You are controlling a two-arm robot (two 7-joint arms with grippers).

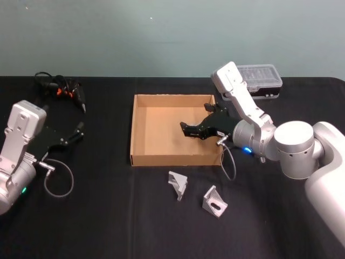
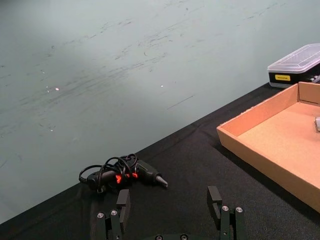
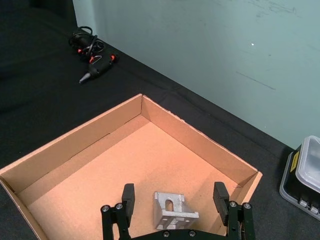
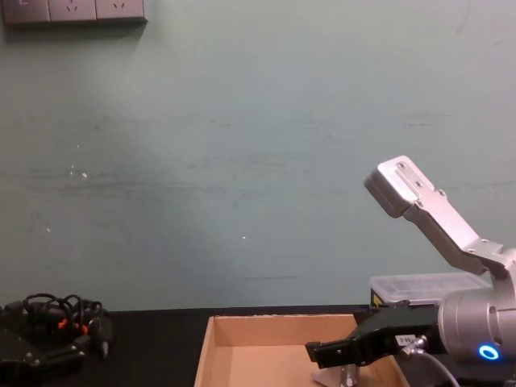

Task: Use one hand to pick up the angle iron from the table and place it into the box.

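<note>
So the angle iron point(image 3: 174, 211) is inside the box point(image 1: 175, 159), lying on the cardboard floor over toward the box's right side. It's a small silver bracket with a slot in its upright face. From the chest view you can just catch a bit of it poking out under the gripper, low down behind the front wall.

The right gripper point(image 3: 173, 187) hangs directly over it. Its fingers point(image 3: 127, 197) are spread wide, one on either side of the iron, and neither one touches it. Nothing is gripped. The right arm reaches in over the box's right wall, with its elbow up above the back right corner.

Two more brackets sit on the table point(image 1: 108, 216) just in front of the box: the left bracket point(image 1: 178, 184) and the right bracket point(image 1: 214, 201), close together but apart.

The left gripper point(image 2: 168, 191) is parked way off on the left side of the table, well apart from the box, with its fingers spread too and nothing between them.

Behind it, at the far left, is a tangle of cables point(image 1: 62, 89) with orange bits. A case point(image 1: 261, 81) with a clear lid sits behind the box's back right corner.
</note>
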